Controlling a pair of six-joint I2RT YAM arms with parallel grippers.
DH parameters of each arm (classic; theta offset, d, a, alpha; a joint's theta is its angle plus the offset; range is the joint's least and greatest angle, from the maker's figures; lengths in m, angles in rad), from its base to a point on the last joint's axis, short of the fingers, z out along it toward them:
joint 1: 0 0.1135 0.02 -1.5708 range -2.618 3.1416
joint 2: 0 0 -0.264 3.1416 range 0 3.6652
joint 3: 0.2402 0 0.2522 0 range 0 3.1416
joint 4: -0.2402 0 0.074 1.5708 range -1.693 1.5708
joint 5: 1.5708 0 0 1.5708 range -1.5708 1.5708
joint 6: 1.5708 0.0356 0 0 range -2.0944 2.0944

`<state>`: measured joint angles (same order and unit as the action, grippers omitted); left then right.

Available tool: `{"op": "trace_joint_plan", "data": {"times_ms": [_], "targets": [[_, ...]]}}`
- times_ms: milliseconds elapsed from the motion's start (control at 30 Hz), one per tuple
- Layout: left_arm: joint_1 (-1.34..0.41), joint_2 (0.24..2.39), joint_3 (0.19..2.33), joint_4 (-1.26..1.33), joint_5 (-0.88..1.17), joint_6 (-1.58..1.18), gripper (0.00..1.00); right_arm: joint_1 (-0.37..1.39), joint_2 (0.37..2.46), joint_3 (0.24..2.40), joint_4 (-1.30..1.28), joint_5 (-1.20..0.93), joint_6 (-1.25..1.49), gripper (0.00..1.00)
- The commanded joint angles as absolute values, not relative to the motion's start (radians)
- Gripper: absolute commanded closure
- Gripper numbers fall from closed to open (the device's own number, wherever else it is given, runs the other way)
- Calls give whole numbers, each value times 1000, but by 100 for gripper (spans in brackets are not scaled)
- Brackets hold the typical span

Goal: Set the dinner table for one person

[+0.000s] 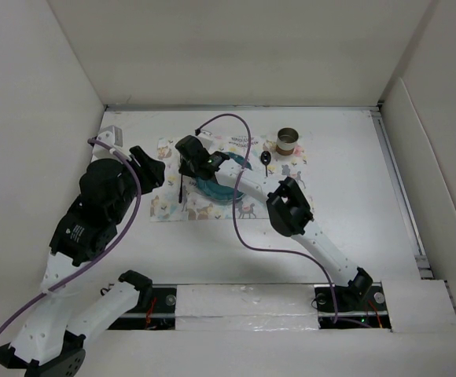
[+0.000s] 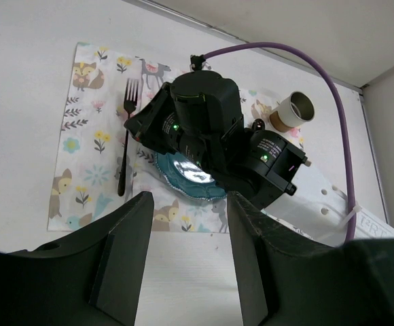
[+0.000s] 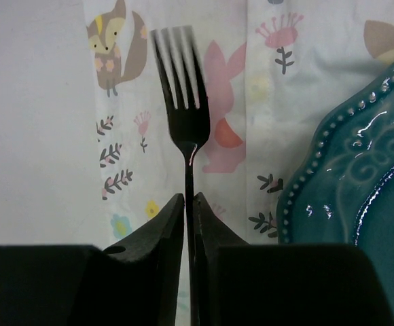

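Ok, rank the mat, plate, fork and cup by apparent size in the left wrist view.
1. mat, by far.
2. fork, long but thin.
3. cup, smallest, though farther from the camera.
The plate is mostly hidden, so it stays unranked.

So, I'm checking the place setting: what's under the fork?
The animal-print mat shows beneath the tines and neck of the fork, beside the teal plate. The left wrist view shows the handle past the right gripper, with the mat under that part too.
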<state>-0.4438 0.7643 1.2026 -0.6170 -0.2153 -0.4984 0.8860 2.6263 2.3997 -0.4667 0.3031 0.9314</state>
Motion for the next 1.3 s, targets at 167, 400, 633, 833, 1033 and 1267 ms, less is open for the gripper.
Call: {"op": "trace_joint_plan", "data": {"times_ms": [167, 400, 633, 833, 1033, 1267], "targets": [[-448, 747, 1206, -584, -230, -486, 55, 896, 2637, 2407, -454, 311, 934, 81], [-448, 752, 1250, -591, -239, -482, 55, 896, 2545, 2402, -413, 290, 917, 69], [-483, 744, 1263, -586, -250, -457, 44, 887, 2185, 2239, -318, 204, 741, 96], [-535, 765, 1273, -583, -281, -443, 37, 887, 1521, 1637, -251, 289, 658, 100], [-535, 793, 1328, -586, -363, -422, 35, 798, 917, 1339, -438, 578, 744, 45], [-545, 815, 1322, -612, -454, -418, 35, 589, 661, 1195, -643, 543, 712, 25]]}}
